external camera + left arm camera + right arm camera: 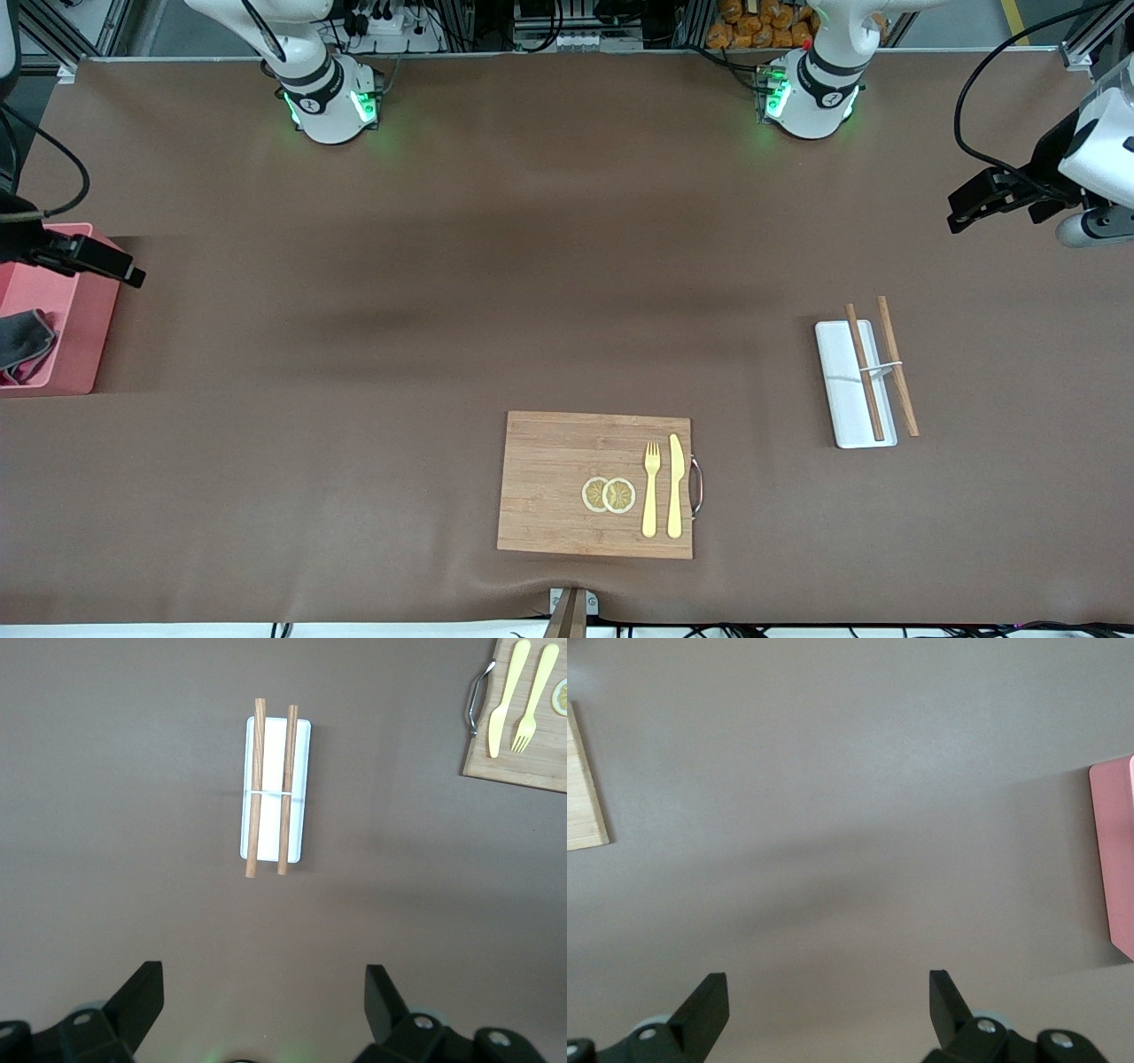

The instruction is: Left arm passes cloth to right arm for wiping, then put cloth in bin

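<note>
Front view
- cloth (25, 341): lies inside the bin (84, 341), dark grey with a pink edge showing, at the right arm's end of the table.
- right gripper (124, 270): black, up in the air over the bin's rim; finger spread not readable from this angle.
- left gripper (961, 215): black, hangs over bare table at the left arm's end, holds nothing; grey knob just beside it.
- cutting board (567, 483): wooden, near the front camera, mid-table; metal handle on the side toward the left arm's end.
- on the board: two lemon slices (609, 494) touching each other, a yellow fork (651, 489) and a yellow knife (675, 486) side by side.
- white tray (842, 390): flat, toward the left arm's end, farther from the camera than the board.
- chopsticks (880, 366): two wooden sticks, one on the tray, one along its edge, joined by a thin white band.

Left wrist view
- left gripper (266, 1010): fingers spread wide, nothing between them.
- below it: brown table, white tray (297, 842) with both chopsticks (270, 788) lengthwise on it, ends sticking past the tray.
- board corner (523, 766) with fork (530, 704) and knife (505, 700) at the picture's edge.

Right wrist view
- right gripper (828, 1010): released, fingers wide apart, empty.
- below it: bare brown table; pink bin (1116, 859) edge at one side, board corner (585, 788) at the other.
</note>
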{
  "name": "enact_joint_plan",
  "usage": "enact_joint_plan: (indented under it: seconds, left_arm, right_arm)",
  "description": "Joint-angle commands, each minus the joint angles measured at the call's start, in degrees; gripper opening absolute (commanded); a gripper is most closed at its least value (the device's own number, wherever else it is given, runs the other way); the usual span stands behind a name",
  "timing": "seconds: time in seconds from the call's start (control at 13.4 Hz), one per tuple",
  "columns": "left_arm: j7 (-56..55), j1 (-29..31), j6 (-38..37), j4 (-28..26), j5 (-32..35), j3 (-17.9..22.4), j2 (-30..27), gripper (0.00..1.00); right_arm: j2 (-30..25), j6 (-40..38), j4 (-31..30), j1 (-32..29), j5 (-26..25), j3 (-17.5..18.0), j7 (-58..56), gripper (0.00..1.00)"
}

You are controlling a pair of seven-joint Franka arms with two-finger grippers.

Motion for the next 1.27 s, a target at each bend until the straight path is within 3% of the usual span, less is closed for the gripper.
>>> enact_joint_plan:
  seconds: [0.0,0.3,1.2]
  left_arm:
    - [1.3,0.3,0.6,-0.7,1.2,-0.2,-0.6,1.00]
    - [1.3,0.3,0.6,-0.4,1.2,-0.2,-0.6,1.00]
    - [1.7,0.3,0.5,1.2,1.4,0.0,0.0,1.00]
  right_arm:
    - [-4.3,0.4,-3.7,0.3,1.0,0.3,0.0,1.00]
    - [-4.4,2.0,-4.7,1.7,-2.8,0.8,0.0,1.00]
    - [-4.6,1.5,-4.6,1.6,-2.9,0.7,-0.4,1.00]
